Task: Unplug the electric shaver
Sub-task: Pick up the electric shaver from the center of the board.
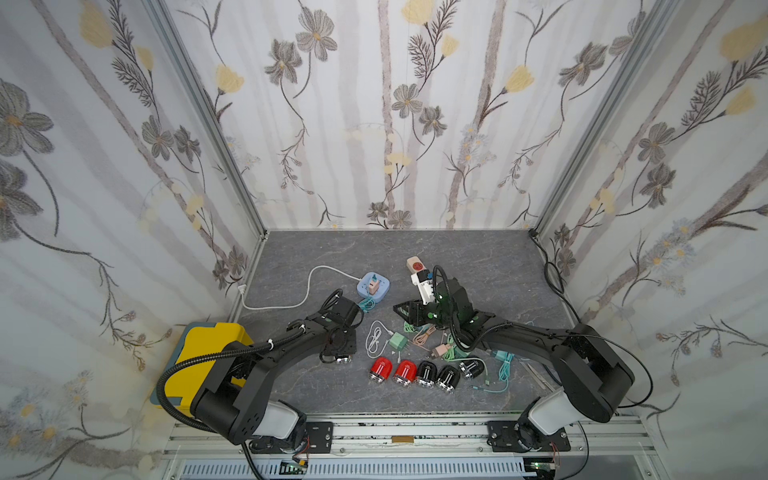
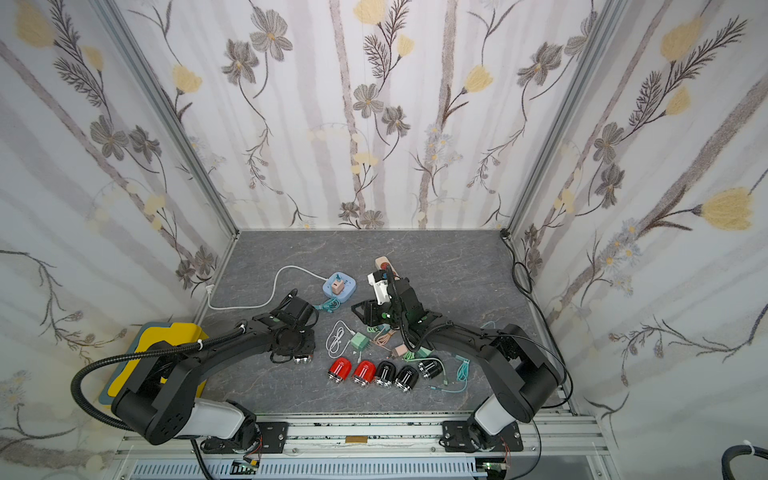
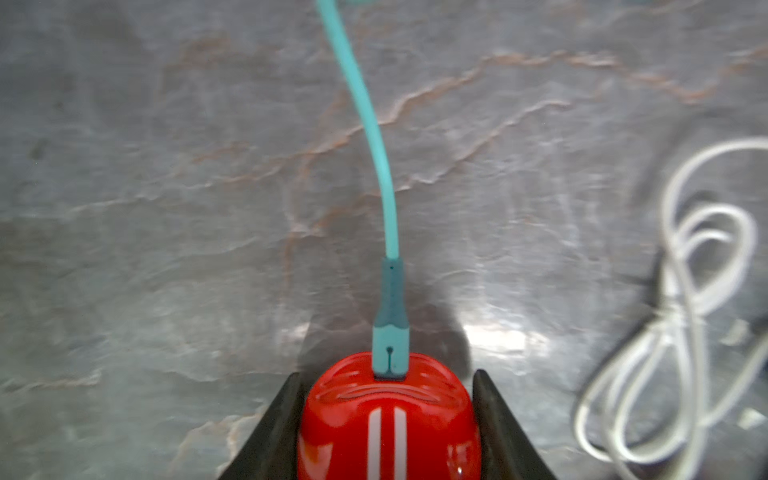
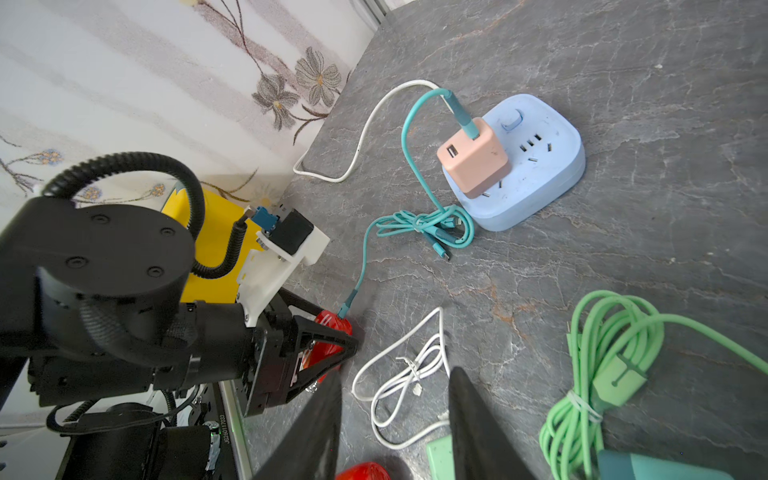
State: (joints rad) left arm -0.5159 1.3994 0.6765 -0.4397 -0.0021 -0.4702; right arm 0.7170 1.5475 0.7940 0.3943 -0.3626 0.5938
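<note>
toward the front edge of the surface (image 1: 415, 249), left of its middle, the left tool (image 3: 386, 374) clamps the red shaver (image 3: 388, 432), with the teal cable (image 3: 374, 137) plugged into its end. the right tool (image 4: 395, 372) hangs released and empty nearby. the unplugging itself is not yet done.

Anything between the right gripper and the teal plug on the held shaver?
Only the coiled white cable, lying flat on the table between right gripper and teal plug; the red shaver sits in the left gripper.
</note>
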